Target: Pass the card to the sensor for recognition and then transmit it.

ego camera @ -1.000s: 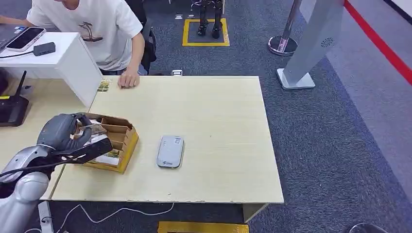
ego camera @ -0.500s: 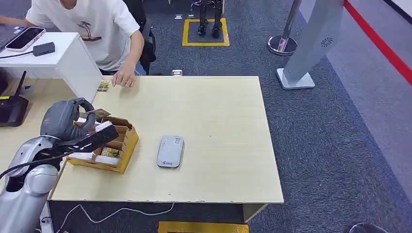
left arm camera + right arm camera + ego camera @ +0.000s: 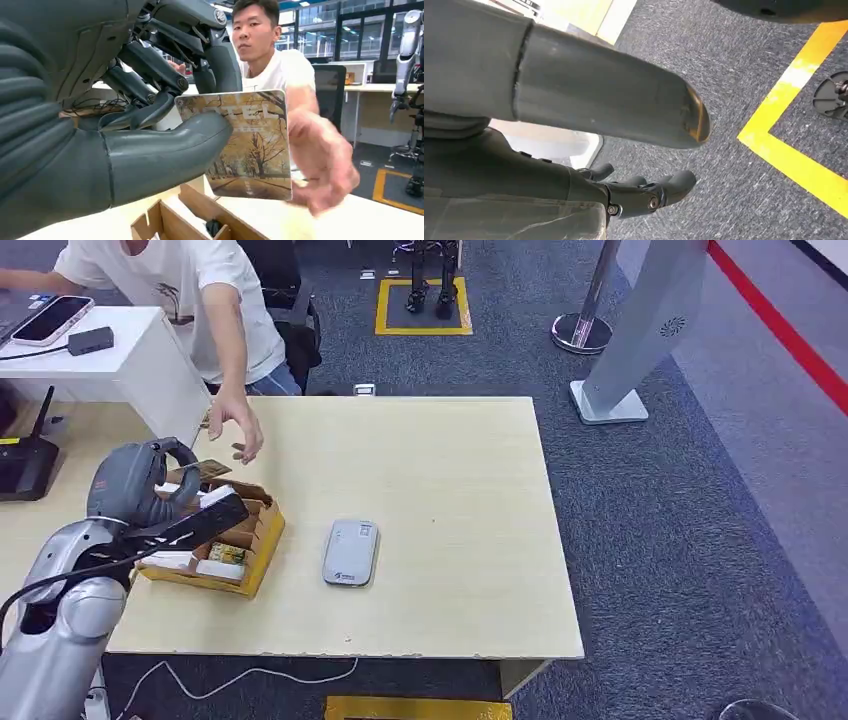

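- The left hand pinched the card between thumb and fingers, above the cardboard box near the tabletop's left edge.
- The right hand hung by the floor, fingers curled on nothing.
- A person's hand reached in near the card.
- Best carried level to the grey sensor mid-tabletop, face flat, grip firm.

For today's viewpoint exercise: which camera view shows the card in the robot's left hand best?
The left wrist view: the card faces the camera, its autumn tree picture plain, pinched by the left hand. The head view shows just an edge-on sliver above the cardboard box. The right wrist view looks at carpet.
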Robot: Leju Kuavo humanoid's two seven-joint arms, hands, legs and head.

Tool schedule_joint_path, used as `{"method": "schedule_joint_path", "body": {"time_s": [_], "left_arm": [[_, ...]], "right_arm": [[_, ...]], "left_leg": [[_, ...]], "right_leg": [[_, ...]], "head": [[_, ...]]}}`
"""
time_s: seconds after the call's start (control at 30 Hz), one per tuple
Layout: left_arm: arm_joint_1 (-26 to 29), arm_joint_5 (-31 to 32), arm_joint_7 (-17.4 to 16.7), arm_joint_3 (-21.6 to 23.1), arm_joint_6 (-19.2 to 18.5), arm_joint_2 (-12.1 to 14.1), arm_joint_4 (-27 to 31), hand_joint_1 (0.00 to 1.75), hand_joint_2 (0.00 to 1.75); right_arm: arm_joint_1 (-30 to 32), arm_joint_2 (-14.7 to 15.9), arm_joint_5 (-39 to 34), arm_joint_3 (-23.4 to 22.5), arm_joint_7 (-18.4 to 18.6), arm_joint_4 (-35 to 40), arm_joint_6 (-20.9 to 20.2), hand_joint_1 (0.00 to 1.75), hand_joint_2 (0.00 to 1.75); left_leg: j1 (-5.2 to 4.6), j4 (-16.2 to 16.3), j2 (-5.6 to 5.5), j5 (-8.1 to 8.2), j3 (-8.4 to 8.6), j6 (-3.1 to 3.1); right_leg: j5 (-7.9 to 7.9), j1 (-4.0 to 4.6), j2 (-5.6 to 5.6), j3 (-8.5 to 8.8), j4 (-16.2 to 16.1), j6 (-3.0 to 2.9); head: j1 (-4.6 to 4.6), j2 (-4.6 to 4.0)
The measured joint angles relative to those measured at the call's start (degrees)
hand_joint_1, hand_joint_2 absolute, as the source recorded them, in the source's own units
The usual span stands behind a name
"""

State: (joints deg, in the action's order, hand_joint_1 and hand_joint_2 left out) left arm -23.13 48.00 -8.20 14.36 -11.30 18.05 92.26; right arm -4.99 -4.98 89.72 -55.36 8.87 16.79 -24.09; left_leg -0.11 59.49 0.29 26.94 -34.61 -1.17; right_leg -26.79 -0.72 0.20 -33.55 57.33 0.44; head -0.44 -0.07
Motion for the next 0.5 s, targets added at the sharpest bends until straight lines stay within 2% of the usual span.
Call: {"method": "schedule_joint_path", "body": {"time_s": [0.1,0.2,0.3,0.37,0.5], "left_arm": [[-0.01,5.86,-0.65,-0.74,1.13,-0.35,0.00,1.75,1.75],[-0.28,17.98,-2.27,-2.30,3.57,-1.33,-0.02,1.75,1.75],[-1.69,27.91,-2.34,-5.22,4.17,-2.73,-0.79,1.75,1.75],[-3.29,31.72,-1.94,-7.37,4.06,-3.67,-1.88,1.75,1.75],[-7.58,35.55,-1.58,-12.10,3.39,-6.03,-6.18,1.75,1.75]], "right_arm": [[0.00,0.00,0.00,0.02,0.20,0.00,0.00,0.00,0.00],[0.00,-0.04,0.00,0.55,0.04,-0.07,0.00,0.00,0.00],[-0.03,-0.04,0.00,1.33,-0.02,-0.11,0.00,0.00,0.00],[-0.02,-0.04,0.00,1.90,-0.02,-0.15,0.00,0.00,0.00],[-0.03,-0.04,0.00,2.82,-0.02,-0.15,0.00,0.00,0.00]], "left_leg": [[0.00,0.00,0.00,0.00,0.00,0.00],[0.00,0.00,0.00,0.00,0.00,0.00],[0.00,0.00,-0.01,0.00,0.00,0.00],[0.00,0.00,-0.01,-0.01,0.00,-0.01],[0.00,0.01,-0.01,-0.02,0.00,-0.02]], "right_leg": [[0.00,0.00,0.00,0.00,0.00,0.00],[0.00,0.00,0.00,-0.01,0.00,0.00],[0.00,0.00,-0.01,-0.01,0.00,0.00],[0.01,0.00,-0.01,0.00,0.00,0.00],[0.03,0.00,-0.02,-0.01,0.00,-0.02]], "head": [[0.02,0.00],[0.02,0.00],[0.02,0.00],[0.04,0.00],[0.07,0.00]]}}
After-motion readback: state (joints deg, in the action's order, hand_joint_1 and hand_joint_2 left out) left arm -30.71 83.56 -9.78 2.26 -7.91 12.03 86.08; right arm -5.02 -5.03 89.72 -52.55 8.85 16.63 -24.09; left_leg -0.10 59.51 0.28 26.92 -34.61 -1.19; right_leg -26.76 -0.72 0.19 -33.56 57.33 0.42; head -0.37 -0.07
